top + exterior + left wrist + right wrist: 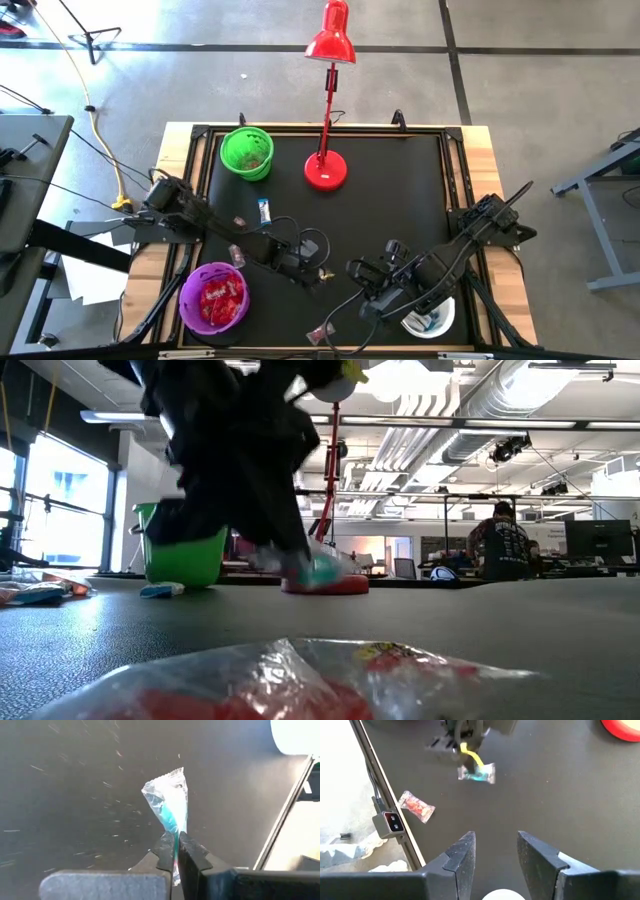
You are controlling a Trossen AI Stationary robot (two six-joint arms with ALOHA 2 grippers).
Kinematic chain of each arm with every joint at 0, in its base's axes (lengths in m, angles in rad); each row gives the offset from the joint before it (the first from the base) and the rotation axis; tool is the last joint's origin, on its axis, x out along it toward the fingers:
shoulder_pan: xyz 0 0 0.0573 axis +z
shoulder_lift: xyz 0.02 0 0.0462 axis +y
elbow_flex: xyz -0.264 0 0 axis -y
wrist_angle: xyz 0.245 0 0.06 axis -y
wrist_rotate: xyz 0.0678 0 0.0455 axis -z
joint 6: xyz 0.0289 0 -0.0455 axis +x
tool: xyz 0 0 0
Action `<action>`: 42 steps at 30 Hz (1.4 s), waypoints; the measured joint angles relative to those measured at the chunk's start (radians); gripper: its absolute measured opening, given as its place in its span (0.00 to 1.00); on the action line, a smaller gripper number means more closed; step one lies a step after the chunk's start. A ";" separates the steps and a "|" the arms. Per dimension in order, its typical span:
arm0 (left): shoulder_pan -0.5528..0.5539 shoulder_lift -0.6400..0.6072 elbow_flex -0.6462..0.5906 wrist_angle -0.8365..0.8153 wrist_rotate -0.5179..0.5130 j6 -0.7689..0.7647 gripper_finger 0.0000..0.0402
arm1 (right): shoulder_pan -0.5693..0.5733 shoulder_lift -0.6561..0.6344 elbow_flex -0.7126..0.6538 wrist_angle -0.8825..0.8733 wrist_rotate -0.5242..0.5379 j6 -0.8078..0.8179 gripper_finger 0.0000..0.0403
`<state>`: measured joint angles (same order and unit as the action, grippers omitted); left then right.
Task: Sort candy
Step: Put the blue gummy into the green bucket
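My left gripper [175,851] is shut on a clear wrapped candy with a teal sweet inside [169,802], over the middle of the black mat [322,275]; the candy also shows in the right wrist view [477,772]. My right gripper [495,855] hangs open and holds nothing, high over the near right of the table, by the white bowl [430,318]. A red candy [416,806] lies flat on the mat near the front edge. More candy lies near the left arm, one a blue-and-white piece [264,209]. The purple bowl [213,297] holds red candy. My left gripper pinches one end of the candy's wrapper [175,837] between its two fingertips. The fingers slant down from the table's left. The rest of the candy sticks out past the fingertips, its crimped free end [172,772] farthest out, and looks just clear of the mat [320,568].
A green bowl [246,152] stands at the far left, and a red desk lamp with a round base [326,170] stands beside it at the far middle. The two arms' grippers are close together over the near middle of the mat. A raised frame [455,180] borders the mat.
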<state>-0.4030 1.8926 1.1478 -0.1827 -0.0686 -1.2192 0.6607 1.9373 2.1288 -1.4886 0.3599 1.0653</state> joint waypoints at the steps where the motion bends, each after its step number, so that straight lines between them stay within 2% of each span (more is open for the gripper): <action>1: 0.000 -0.022 0.001 -0.030 -0.018 0.010 0.01 | -0.002 0.000 0.000 0.003 0.000 0.000 0.35; 5: 0.000 -0.130 0.001 -0.180 -0.112 0.041 0.00 | -0.011 0.000 0.000 0.012 0.003 0.017 0.35; 13: 0.000 -0.381 0.001 -0.599 -0.341 0.058 0.00 | -0.025 0.000 0.000 0.030 0.004 -0.008 0.35; 21: 0.008 -0.623 0.001 -0.911 -0.536 0.106 0.00 | -0.028 0.000 0.000 0.071 0.004 -0.010 0.35; 28: 0.115 -0.783 0.001 -1.148 -0.659 0.140 0.00 | -0.028 0.000 0.000 0.091 0.003 -0.009 0.35; 33: 0.294 -0.861 0.001 -1.179 -0.667 0.274 0.00 | -0.028 0.000 0.000 0.112 0.006 0.024 0.35; 38: 0.553 -0.885 -0.007 -1.114 -0.530 0.532 0.00 | -0.047 0.000 0.000 0.049 0.053 0.297 0.35; 42: 0.763 -0.870 -0.008 -1.010 -0.385 0.751 0.00 | -0.065 0.000 0.000 0.034 0.054 0.407 0.35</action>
<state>0.3597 1.0226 1.1397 -1.1926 -0.4535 -0.4682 0.5960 1.9373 2.1288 -1.4551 0.4142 1.4721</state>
